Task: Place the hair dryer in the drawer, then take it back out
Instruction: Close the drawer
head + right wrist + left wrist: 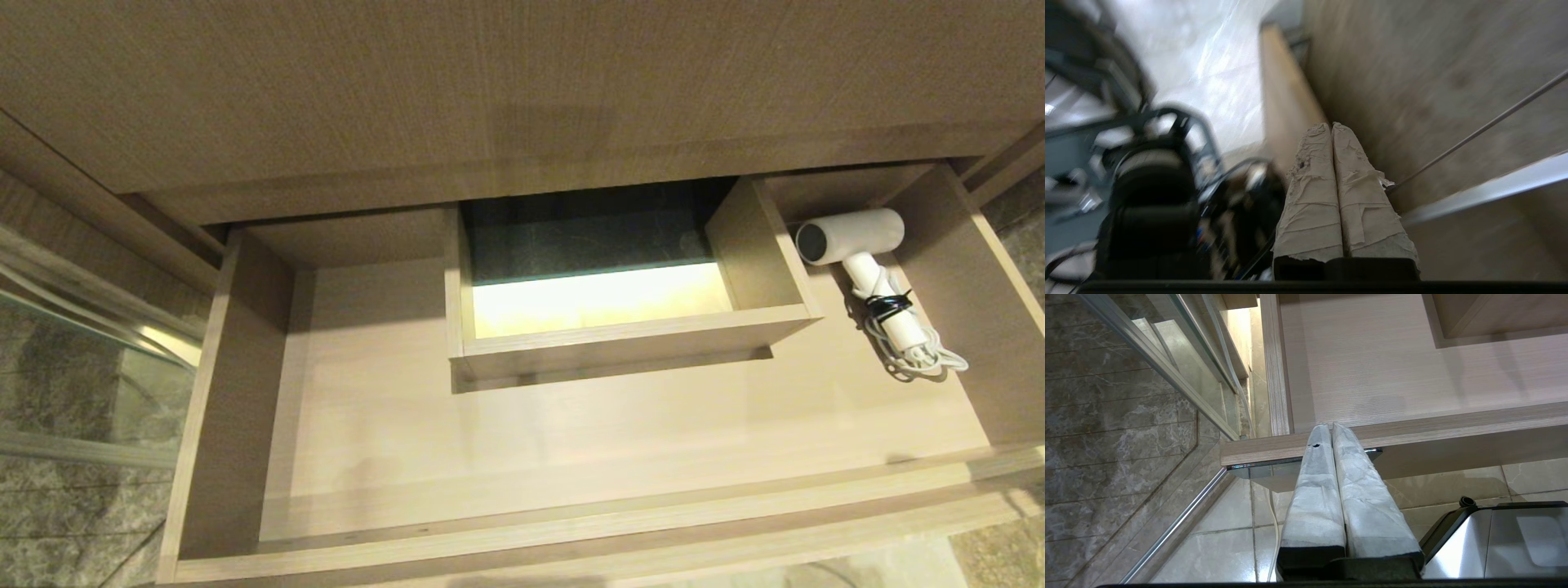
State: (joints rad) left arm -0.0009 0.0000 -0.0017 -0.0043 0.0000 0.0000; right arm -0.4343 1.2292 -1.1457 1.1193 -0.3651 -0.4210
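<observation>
Hair dryer (864, 265) lies far right in the drawer (571, 425), between cut-out box (759, 253) and right wall; both grippers' fingers (1331, 486) (1333, 192) pressed together, empty.

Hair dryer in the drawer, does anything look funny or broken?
Nothing broken. The hair dryer lies on its side in the drawer's right section, cord bundled in a black tie.

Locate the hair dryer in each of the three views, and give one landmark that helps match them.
Head view: the hair dryer lies in the drawer's right rear corner, beside the boxed cut-out.
Left wrist view: not in it.
Right wrist view: not in it.
Shared landmark: the drawer front rail, also in the left wrist view.
</observation>
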